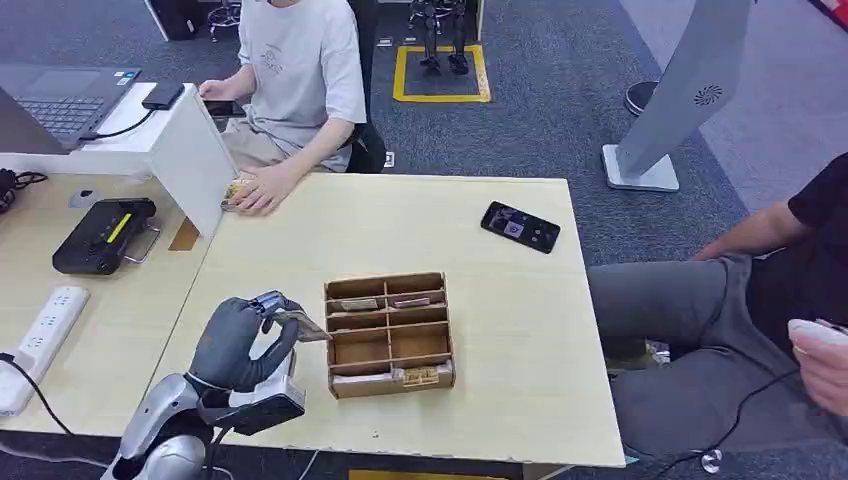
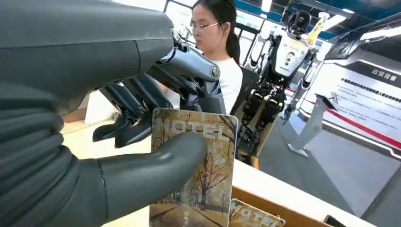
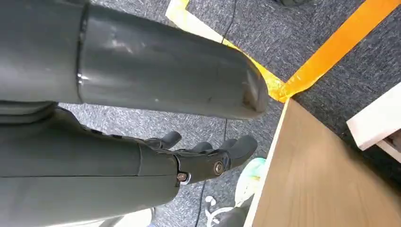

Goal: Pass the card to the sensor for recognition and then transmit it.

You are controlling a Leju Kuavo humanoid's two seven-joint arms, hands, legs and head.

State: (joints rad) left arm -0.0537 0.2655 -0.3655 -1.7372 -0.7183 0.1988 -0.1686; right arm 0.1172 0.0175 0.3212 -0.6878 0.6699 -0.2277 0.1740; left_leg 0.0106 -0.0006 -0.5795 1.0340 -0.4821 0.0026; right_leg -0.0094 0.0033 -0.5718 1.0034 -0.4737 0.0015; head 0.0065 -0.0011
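My left hand hovers over the near left of the pale table, just left of the wooden compartment box. It pinches a hotel card between thumb and fingers. In the left wrist view the card stands upright, printed with autumn trees and the word HOTEL, the thumb pressed across its face. Another card lies in the box below it. A black sensor device with a yellow strip sits on the left table. My right hand hangs beside a table edge above the carpet, fingers apart, holding nothing.
A person in a white shirt sits across the table, one hand resting on cards by a white divider. A black phone lies at the far right. A power strip lies on the left table. Another person sits at right.
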